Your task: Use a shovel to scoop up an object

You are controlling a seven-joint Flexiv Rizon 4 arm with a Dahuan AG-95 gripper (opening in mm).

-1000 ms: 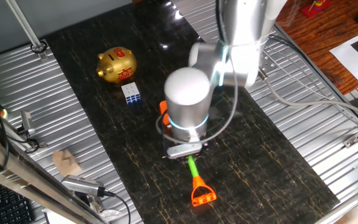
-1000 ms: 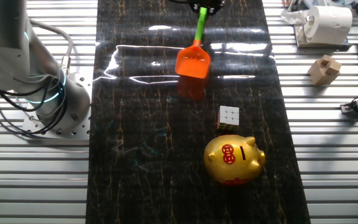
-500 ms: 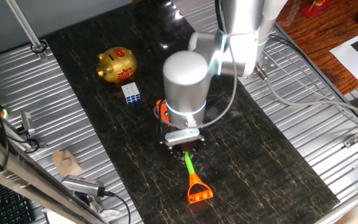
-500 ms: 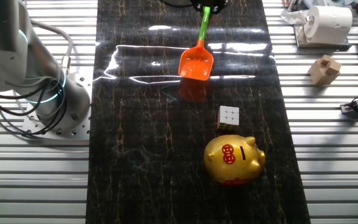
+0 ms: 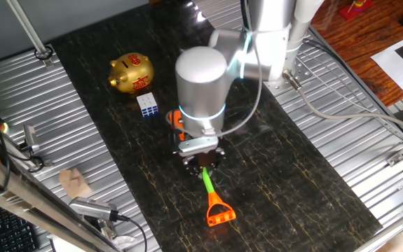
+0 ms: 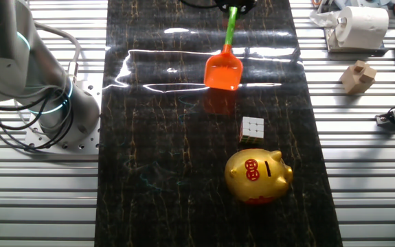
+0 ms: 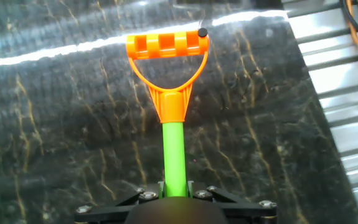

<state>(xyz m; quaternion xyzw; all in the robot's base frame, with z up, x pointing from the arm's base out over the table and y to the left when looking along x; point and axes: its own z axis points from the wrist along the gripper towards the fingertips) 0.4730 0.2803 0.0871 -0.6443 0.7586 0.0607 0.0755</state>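
Note:
My gripper [image 5: 201, 162] is shut on the thin green shaft of the shovel [image 5: 207, 183]. The orange loop handle [image 7: 167, 45] sticks out beyond the fingers [image 7: 160, 186] in the hand view. The orange blade [image 6: 223, 71] points toward the object, a small white and blue cube [image 6: 252, 128], and stops about a blade's length short of it. In one fixed view the cube [image 5: 147, 106] lies left of the arm, whose wrist hides most of the blade. Only the gripper's tip [image 6: 233, 4] shows at the top edge of the other fixed view.
A gold piggy bank [image 5: 132, 73] stands right behind the cube, also seen as the piggy bank [image 6: 257, 175] in the other fixed view. Ribbed metal panels flank the dark mat [image 6: 170, 171]. A wooden block [image 6: 358, 75], a paper roll [image 6: 362, 24] and the arm's base [image 6: 46, 103] sit off the mat.
The gripper has carried the shovel sideways across the mat, bringing the blade closer in line with the cube. Cube and piggy bank have not moved.

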